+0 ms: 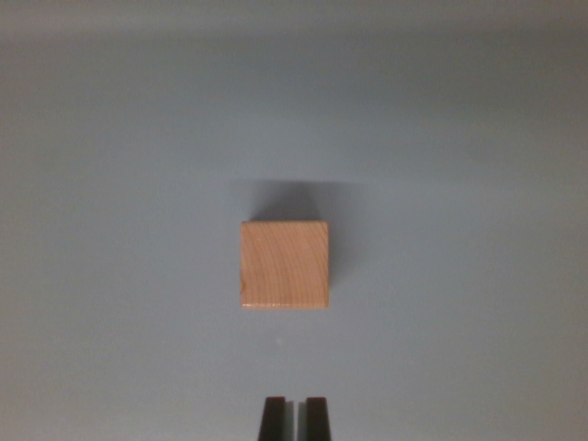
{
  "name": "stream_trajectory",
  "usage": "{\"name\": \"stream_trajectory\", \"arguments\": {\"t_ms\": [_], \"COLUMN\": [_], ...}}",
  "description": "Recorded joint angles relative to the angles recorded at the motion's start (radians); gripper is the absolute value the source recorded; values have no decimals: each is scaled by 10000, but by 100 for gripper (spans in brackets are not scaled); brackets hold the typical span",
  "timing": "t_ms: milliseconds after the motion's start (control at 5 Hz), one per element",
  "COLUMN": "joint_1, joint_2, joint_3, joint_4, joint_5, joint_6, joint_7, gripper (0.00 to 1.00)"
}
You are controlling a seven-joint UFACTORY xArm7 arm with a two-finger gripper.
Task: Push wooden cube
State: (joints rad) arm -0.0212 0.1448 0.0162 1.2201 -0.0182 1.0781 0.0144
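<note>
Item: one wooden cube [285,265], pale, with curved grain on its top face, resting flat near the centre of a plain grey worktop [119,230]; a soft shadow falls on the far side of it. End effector [295,418]: two dark fingertips [273,419] visible at the bottom edge of the wrist view, nearly closed with only a narrow slit between them, holding nothing, in line with the cube but apart from it.
</note>
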Motion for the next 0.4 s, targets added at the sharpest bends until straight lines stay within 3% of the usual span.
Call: {"name": "stream_trajectory", "arguments": {"t_ms": [200, 400], "joint_1": [0, -6], "joint_2": [0, 115], "joint_3": [0, 5], "joint_4": [0, -358], "joint_5": [0, -2], "joint_6": [0, -477], "joint_7": [0, 13], "gripper": [0, 0]}}
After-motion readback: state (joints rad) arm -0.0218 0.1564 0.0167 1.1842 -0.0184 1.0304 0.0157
